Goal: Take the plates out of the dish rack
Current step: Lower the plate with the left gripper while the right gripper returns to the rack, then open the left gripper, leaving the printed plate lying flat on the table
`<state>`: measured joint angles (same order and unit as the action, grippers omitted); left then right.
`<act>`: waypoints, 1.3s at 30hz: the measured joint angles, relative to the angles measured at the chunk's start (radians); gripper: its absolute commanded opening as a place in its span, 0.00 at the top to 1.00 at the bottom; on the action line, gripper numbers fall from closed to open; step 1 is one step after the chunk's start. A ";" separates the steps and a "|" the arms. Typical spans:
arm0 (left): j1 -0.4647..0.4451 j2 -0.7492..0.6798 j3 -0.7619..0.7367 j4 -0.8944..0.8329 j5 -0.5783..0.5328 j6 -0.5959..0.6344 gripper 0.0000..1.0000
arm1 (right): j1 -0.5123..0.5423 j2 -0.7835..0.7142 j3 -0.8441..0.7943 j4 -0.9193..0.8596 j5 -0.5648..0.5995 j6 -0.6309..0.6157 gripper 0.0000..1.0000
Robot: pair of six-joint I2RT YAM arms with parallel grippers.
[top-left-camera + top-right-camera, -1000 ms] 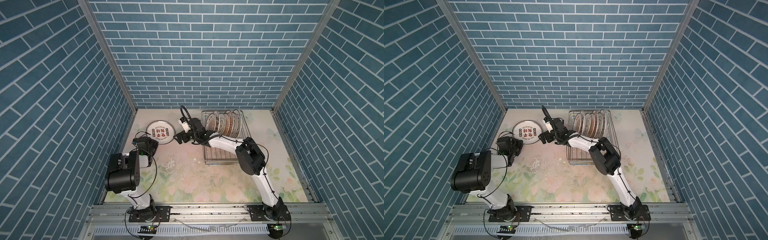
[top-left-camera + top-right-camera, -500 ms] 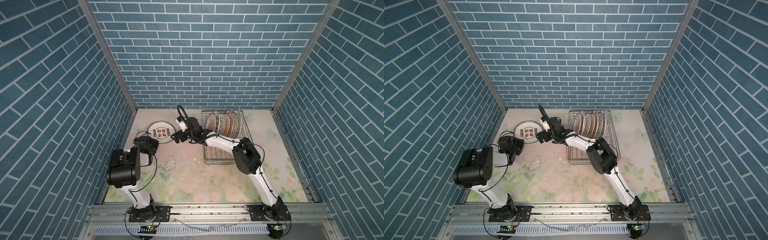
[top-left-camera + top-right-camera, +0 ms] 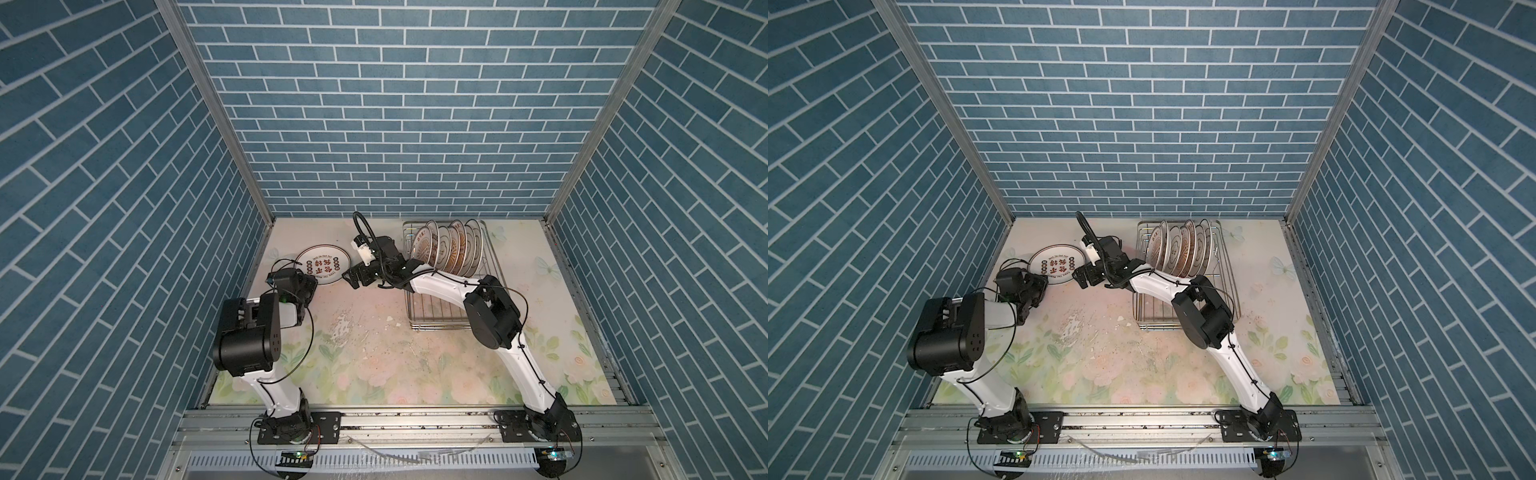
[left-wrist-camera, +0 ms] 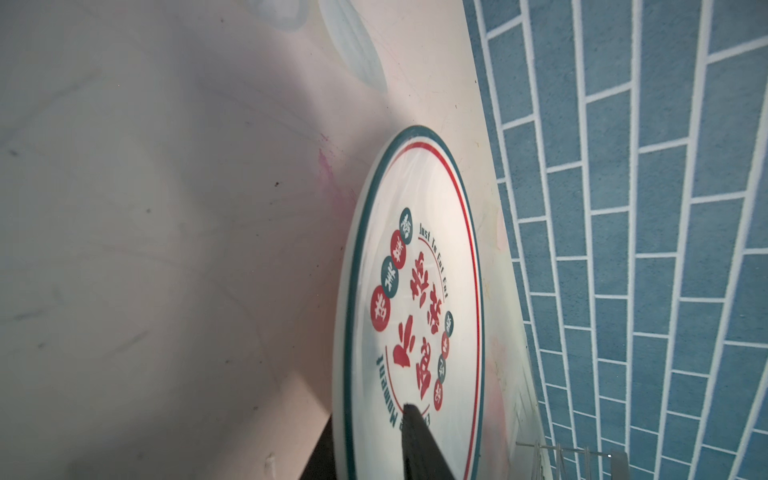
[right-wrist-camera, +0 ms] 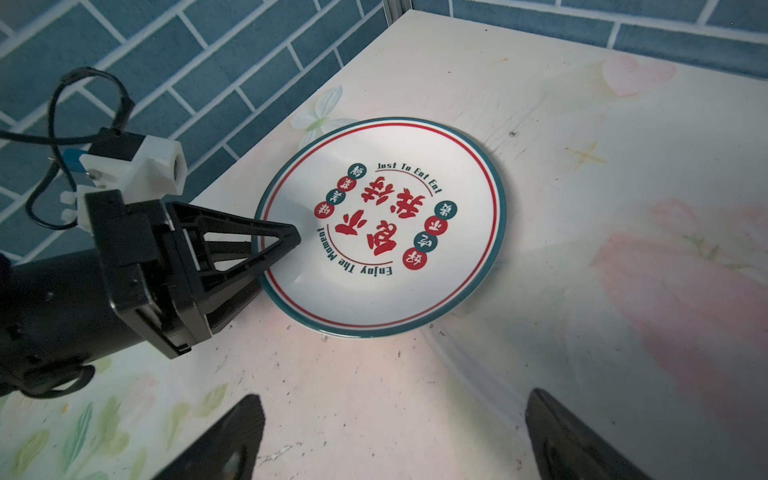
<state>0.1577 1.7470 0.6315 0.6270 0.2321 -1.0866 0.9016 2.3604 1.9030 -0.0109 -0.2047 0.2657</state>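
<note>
One plate point(image 3: 323, 266) point(image 3: 1057, 265) point(image 5: 382, 224) with red characters lies flat on the table at the back left. My left gripper point(image 3: 312, 279) point(image 3: 1045, 281) point(image 4: 370, 415) point(image 5: 282, 257) straddles its near rim, one finger over it and one beside it, jaws slightly parted. Just right of that plate, my right gripper point(image 3: 350, 279) point(image 3: 1080, 279) point(image 5: 392, 403) hovers over bare table, open and empty. Several plates point(image 3: 449, 247) point(image 3: 1179, 249) stand upright at the back of the dish rack point(image 3: 451, 316) point(image 3: 1154, 311).
The blue brick side wall point(image 3: 232, 232) and back wall point(image 4: 623, 249) stand close to the flat plate. My right forearm point(image 3: 440, 284) crosses over the rack's front part. Scuffs and crumbs mark the flowered tabletop point(image 3: 374, 357).
The left jaws have eased apart on the plate's rim, and the plate has settled flatter onto the table. The right arm's elbow shifted slightly left; its gripper remains wide open.
</note>
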 measured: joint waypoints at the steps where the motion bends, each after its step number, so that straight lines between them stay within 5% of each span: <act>1: 0.000 0.000 0.004 -0.008 0.000 0.002 0.65 | 0.000 0.000 0.000 0.000 0.000 0.000 0.01; 4: 0.001 0.000 0.009 -0.022 -0.002 0.011 0.57 | 0.000 0.000 0.000 0.000 0.003 0.000 0.01; 16: 0.002 0.028 0.012 -0.035 -0.002 0.026 0.55 | 0.000 0.000 -0.002 -0.001 0.003 0.000 0.01; 18: 0.002 0.027 0.013 -0.029 -0.001 0.028 0.30 | 0.000 0.000 -0.002 -0.001 0.003 0.000 0.01; 22: 0.002 0.021 0.037 -0.028 -0.003 0.041 0.14 | 0.000 -0.001 -0.003 0.000 0.004 0.000 0.01; 25: 0.003 0.006 0.038 -0.044 -0.010 0.048 0.13 | 0.000 -0.004 -0.015 0.005 0.003 0.000 0.01; 27: 0.003 -0.015 0.031 -0.061 -0.018 0.054 0.01 | 0.000 -0.008 -0.031 0.009 0.004 0.000 0.01; 39: -0.004 -0.394 -0.059 -0.209 -0.088 0.108 0.00 | 0.014 -0.201 -0.209 0.029 0.064 -0.015 0.01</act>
<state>0.1539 1.3529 0.5728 0.4179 0.1444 -0.9791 0.9154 2.1597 1.6939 0.0181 -0.1406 0.2504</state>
